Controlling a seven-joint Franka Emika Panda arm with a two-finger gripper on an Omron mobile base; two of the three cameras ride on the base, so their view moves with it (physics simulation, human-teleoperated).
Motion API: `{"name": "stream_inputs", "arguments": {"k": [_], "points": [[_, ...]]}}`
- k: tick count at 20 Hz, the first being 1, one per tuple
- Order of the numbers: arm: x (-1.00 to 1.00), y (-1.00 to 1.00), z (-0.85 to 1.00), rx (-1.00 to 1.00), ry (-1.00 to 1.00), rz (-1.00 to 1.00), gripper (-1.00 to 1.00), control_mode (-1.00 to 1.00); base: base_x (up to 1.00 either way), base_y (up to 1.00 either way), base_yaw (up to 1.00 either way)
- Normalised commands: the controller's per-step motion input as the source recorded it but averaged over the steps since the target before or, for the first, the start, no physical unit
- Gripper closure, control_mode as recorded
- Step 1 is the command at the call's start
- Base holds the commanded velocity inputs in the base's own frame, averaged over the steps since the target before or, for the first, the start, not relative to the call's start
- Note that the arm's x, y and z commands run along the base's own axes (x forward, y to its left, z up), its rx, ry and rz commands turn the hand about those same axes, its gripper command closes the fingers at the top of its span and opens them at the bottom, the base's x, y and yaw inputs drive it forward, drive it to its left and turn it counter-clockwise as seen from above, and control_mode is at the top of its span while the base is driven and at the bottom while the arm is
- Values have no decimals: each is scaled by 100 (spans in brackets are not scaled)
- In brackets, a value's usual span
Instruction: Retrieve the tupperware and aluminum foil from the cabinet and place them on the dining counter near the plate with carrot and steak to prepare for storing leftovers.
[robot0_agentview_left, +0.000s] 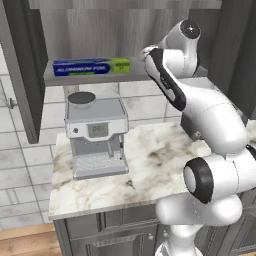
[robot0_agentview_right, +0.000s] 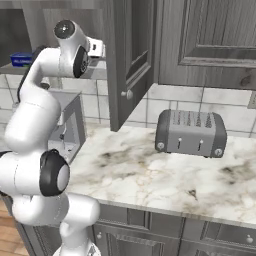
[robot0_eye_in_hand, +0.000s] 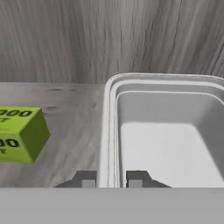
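While foil (robot0_eye_in_hand: 19, 134) lies beside, claw (robot0_eye_in_hand: 111, 179) straddles tupperware (robot0_eye_in_hand: 166, 131) rim.

Aluminum foil (robot0_agentview_left: 91, 67) lies lengthwise on cabinet (robot0_agentview_left: 20, 75) shelf, left part. Tupperware (robot0_eye_in_hand: 162, 131) on same shelf, right of foil, apart from it. Gripper (robot0_eye_in_hand: 111, 179) at tupperware's near left wall, one fingertip either side. Coffee machine (robot0_agentview_left: 96, 135) on bench (robot0_agentview_left: 150, 165) below shelf, left. Toaster (robot0_agentview_right: 190, 132) on bench, far right, under closed cabinets.
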Motion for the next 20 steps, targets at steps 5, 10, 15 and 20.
{"name": "stream_inputs", "arguments": {"k": [5, 10, 15, 20], "points": [[-100, 3, 2, 2, 7, -17, 100, -100, 0, 0, 0], [-100, -12, 11, 3, 10, -16, 100, -100, 0, 0, 0], [-99, -1, 0, 0, 13, -1, 100, -100, 0, 0, 0], [-58, 9, -1, 0, 14, 5, 100, -100, 0, 0, 0]]}}
